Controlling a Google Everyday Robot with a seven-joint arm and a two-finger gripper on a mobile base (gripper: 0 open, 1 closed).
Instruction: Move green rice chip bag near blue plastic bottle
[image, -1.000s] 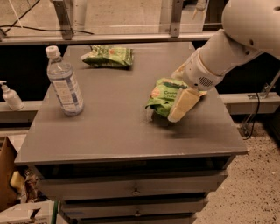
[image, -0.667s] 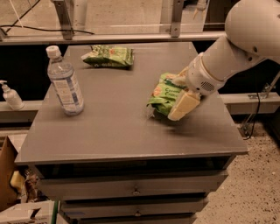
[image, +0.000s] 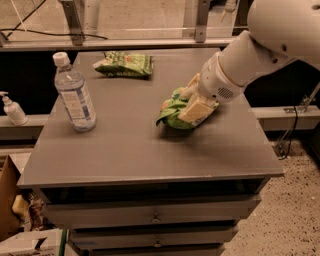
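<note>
The green rice chip bag (image: 170, 111), bright green and crinkled, is right of the middle of the grey table top (image: 125, 150). My gripper (image: 189, 104) comes in from the upper right on a thick white arm and is shut on the bag, with one cream finger (image: 199, 108) across its right side. The bag sits low, at or just above the surface. The blue plastic bottle (image: 75, 97), clear with a white cap and blue-and-white label, stands upright at the table's left side, well apart from the bag.
A flatter, duller green bag (image: 125, 64) lies at the back of the table. A small white pump bottle (image: 12, 109) stands on a ledge off the left edge. Drawers (image: 155, 215) run below the front edge. A metal rail (image: 150, 42) runs behind.
My gripper has moved left toward the table's middle with the green rice chip bag in it. The bottle and the other bag have not moved.
</note>
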